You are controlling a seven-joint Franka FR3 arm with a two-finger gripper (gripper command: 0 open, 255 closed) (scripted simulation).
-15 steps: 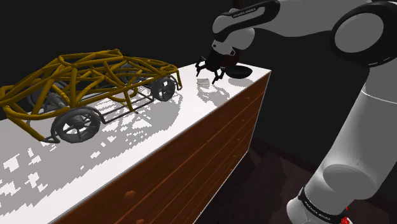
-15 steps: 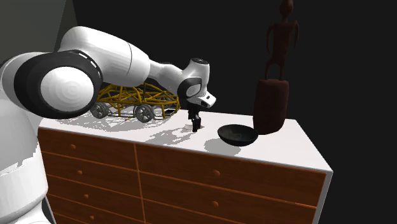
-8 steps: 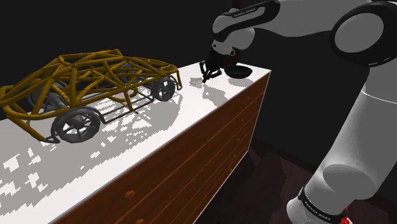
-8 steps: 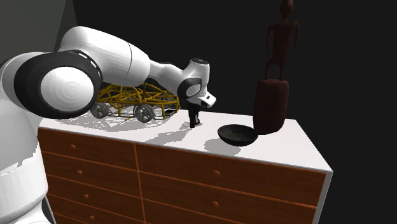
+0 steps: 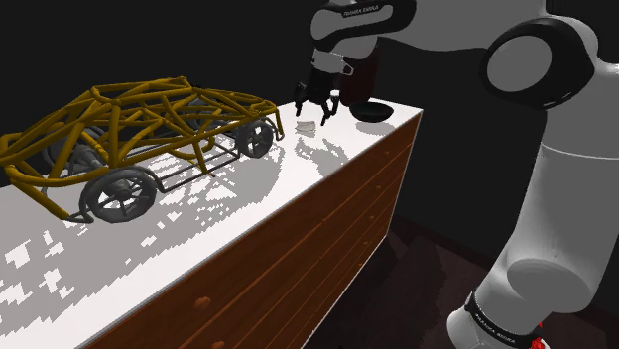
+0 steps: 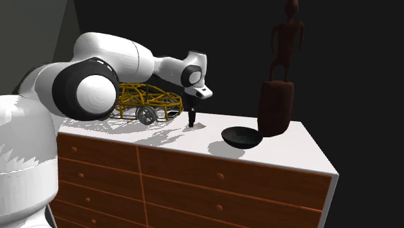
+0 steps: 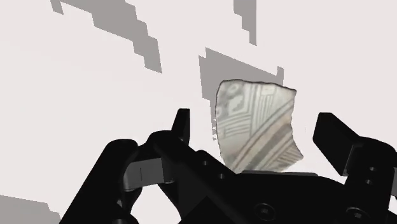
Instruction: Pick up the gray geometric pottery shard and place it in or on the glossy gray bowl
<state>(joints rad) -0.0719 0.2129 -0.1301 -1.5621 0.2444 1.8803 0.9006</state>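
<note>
Yellow wire-frame car (image 5: 129, 139) stands at the shoulder view's left, on the white top (image 5: 288, 174) of a dresser (image 5: 308, 258) with a brown wood drawer front. Right of the car, near the top's far end, the white arm (image 5: 556, 149) bends over and the black gripper (image 5: 317, 105) points down, low above the surface. Its fingers (image 7: 181, 127) stand apart, clamped on nothing. In the wrist view the pottery shard (image 7: 254, 124), pale grey with a banded line pattern and a ragged edge, lies flat on the white top between the two fingers, with a gap of bare surface on each side, so it is not held. Further right in the shoulder view, apart from the gripper, a dark glossy bowl (image 5: 373, 110) sits close to the top's far corner. In the second exterior view the bowl is just in front of a tall dark-brown figure statue (image 6: 278, 84) at that view's right, with a black area behind it.
</note>
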